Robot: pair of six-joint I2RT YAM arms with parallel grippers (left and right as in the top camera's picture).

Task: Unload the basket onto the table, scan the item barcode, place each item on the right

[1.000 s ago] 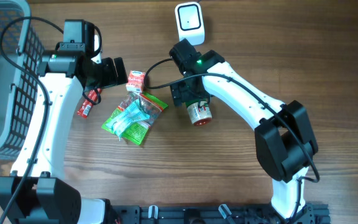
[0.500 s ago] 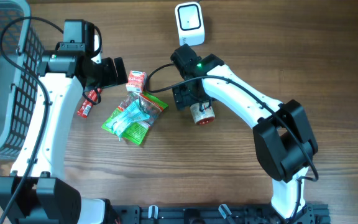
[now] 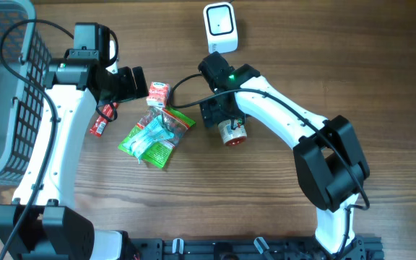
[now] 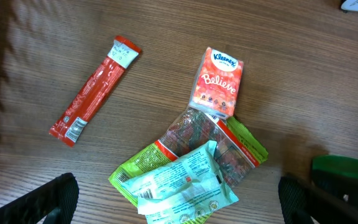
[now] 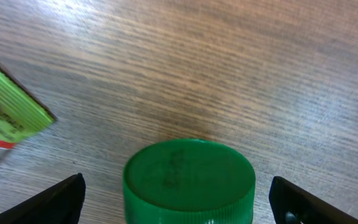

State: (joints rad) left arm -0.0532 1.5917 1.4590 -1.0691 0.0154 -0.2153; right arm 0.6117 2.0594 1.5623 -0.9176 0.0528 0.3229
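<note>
We're straddling the green-capped jar [image 5: 189, 174] with the right gripper [image 5: 176, 190] spread wide. The left gripper [image 4: 178, 196] is gaping too, Kleenex pack [image 4: 218, 83] at one o'clock.

Bare bench [image 3: 381, 87] lies open right of the green-capped jar [image 3: 232, 132]. Leftward, green snack packets [image 3: 156, 137] and a Kleenex pack [image 3: 158, 93] crowd the way, and the scanner [image 3: 219, 25] stands behind the jar.
</note>
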